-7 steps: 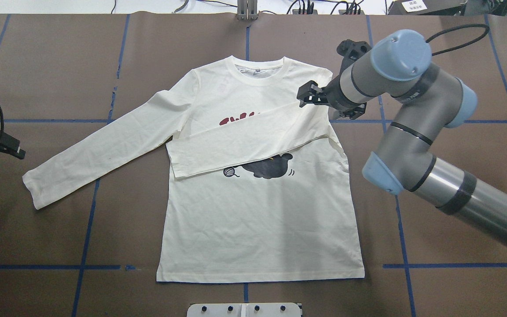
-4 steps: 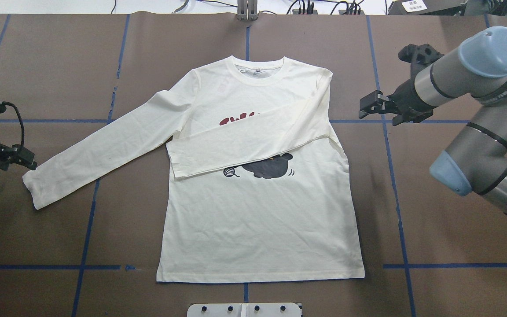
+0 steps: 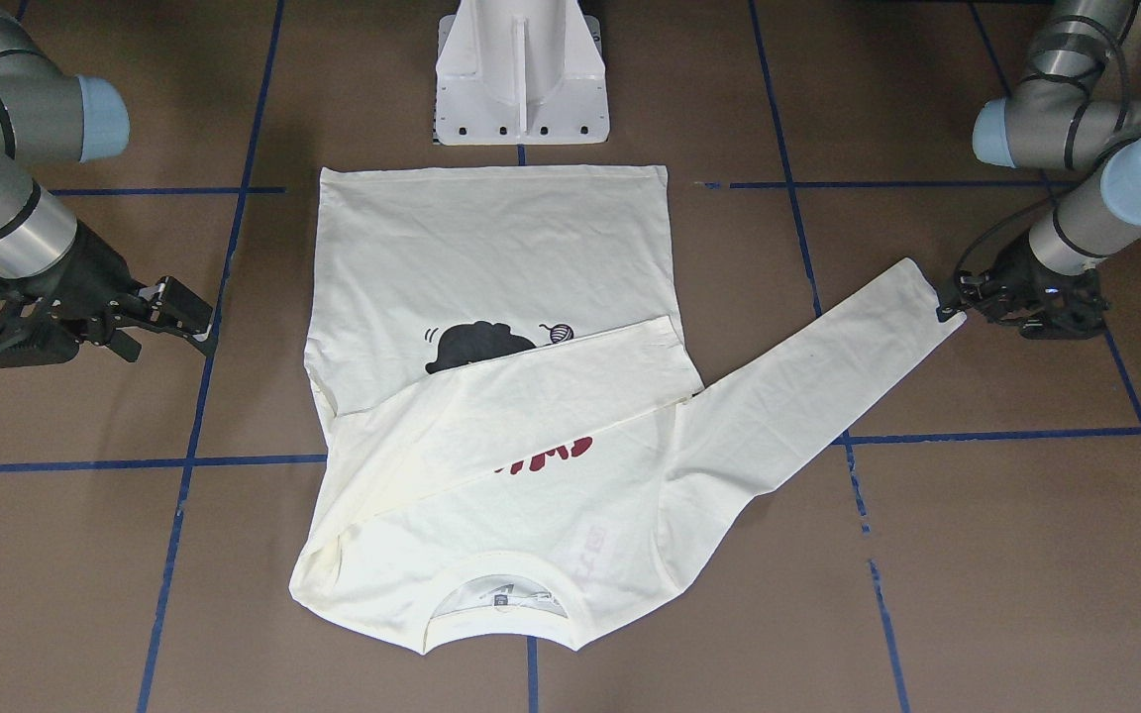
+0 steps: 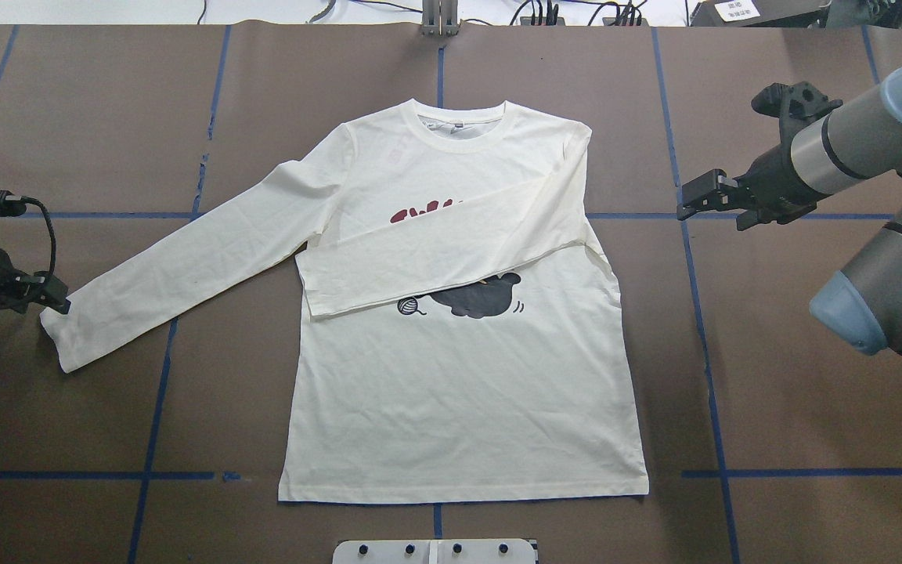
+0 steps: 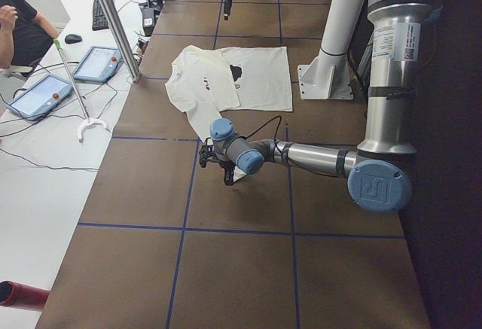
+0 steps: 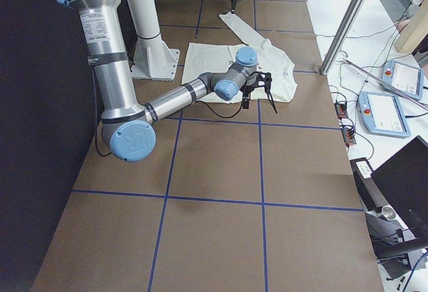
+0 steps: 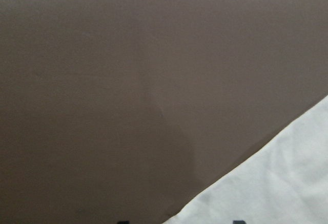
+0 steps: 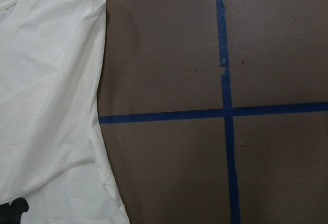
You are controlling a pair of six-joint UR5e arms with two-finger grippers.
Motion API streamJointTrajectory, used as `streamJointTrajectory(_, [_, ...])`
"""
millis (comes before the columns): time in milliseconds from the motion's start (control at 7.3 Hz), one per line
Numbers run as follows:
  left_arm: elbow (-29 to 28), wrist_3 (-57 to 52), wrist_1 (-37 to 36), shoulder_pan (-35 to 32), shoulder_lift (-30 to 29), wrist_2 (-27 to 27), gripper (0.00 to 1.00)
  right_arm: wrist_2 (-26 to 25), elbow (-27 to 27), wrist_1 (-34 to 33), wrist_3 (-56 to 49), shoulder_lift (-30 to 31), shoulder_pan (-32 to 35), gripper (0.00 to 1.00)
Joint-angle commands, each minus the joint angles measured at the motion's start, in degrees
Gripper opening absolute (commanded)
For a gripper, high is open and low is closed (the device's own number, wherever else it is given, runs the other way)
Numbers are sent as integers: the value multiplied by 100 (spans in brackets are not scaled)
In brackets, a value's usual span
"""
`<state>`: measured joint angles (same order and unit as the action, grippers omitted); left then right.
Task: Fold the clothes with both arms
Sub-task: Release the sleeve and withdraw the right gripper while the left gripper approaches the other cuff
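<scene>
The cream long-sleeved T-shirt (image 4: pixel 459 392) lies flat and print-up on the brown table, collar at the far side. Its right sleeve (image 4: pixel 451 251) is folded across the chest and partly covers the maroon lettering (image 4: pixel 423 211) and the black cat (image 4: pixel 482 298). Its left sleeve (image 4: pixel 185 266) stretches out to the left. My left gripper (image 4: pixel 58 301) is low at that sleeve's cuff (image 3: pixel 927 297). In the left wrist view the cuff's cloth (image 7: pixel 287 183) lies by two spread fingertips, so the gripper is open. My right gripper (image 4: pixel 692 202) is open and empty, right of the shirt (image 8: pixel 46 106).
The white pedestal base (image 3: pixel 521 69) stands just behind the shirt's hem. Blue tape lines (image 4: pixel 705 352) cross the brown table. Tablets (image 5: pixel 94 62) and a metal post (image 5: pixel 113 20) are on the operators' side, and a person (image 5: pixel 19 28) sits there.
My right arm has pulled back to the right, away from the shirt's shoulder, with its gripper empty. My left gripper has moved right and down to the left sleeve's cuff.
</scene>
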<state>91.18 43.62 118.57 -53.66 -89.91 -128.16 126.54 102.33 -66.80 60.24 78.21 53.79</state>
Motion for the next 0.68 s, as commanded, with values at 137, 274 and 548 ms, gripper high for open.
streamJointTrajectory(137, [14,15,-1,93,-9,2,57,11,15,0,-4,18,9,100])
streamJointTrajectory(274, [31,32,-10,93,-9,10,21,11,15,0,-4,27,9,100])
streamJointTrajectory(548, [40,33,-18,102,-9,54,0,11,50,0,-4,71,9,100])
